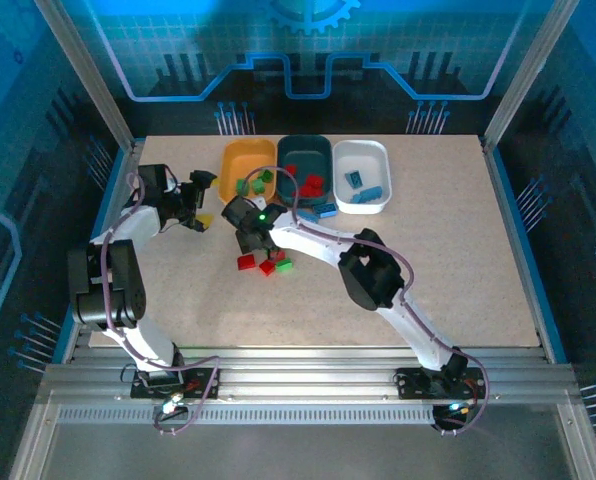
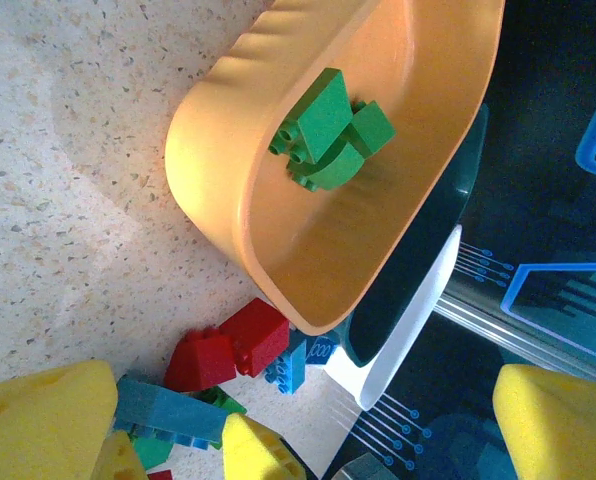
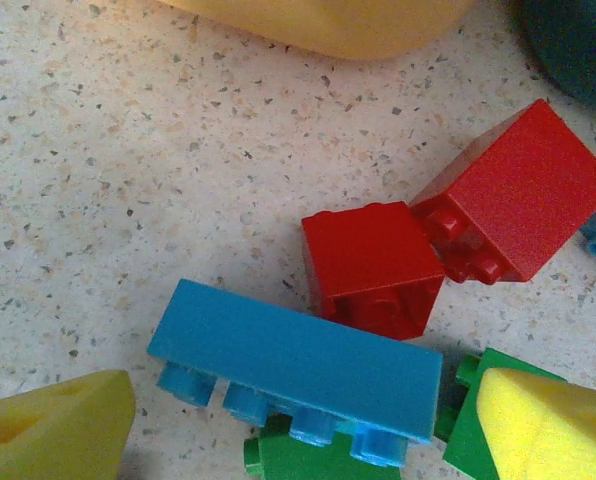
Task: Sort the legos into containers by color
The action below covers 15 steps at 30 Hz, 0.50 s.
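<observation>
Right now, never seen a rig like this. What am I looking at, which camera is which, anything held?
Two robot arms bolted at the near edge of a table. One picture looks down from above and behind them; the other two come from a camera on each wrist, so the yellow pads at the edges are the arm's own fingertips. At the back: orange tub with green bricks, teal tub with red bricks, white tub with blue bricks. Loose bricks lie in front. Left gripper hangs open beside the orange tub; right gripper is open over a long blue brick. Nothing is held.
</observation>
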### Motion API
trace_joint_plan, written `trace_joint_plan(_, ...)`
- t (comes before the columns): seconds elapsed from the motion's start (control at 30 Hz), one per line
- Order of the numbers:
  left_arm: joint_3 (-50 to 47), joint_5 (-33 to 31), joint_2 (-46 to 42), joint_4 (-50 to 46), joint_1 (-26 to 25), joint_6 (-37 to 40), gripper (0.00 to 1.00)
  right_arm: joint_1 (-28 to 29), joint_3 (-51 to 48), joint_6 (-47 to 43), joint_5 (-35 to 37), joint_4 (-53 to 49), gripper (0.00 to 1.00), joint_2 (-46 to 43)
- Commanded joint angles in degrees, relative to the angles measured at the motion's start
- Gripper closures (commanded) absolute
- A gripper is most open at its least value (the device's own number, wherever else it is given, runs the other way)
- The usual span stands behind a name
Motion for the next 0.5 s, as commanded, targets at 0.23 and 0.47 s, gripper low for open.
trace_joint_plan(0.23,-0.19,0.16,0.78,-0.93,-0.03,0.91,0.02,2.38,7.17,5.91,8.04,-5.72,0.12,5.17)
trace_joint_plan(0.47,-0.28,0.16,0.68,-0.93,0.02,0.80,0.02,2.51,7.04,6.49,9.44,-5.51,0.24,6.37)
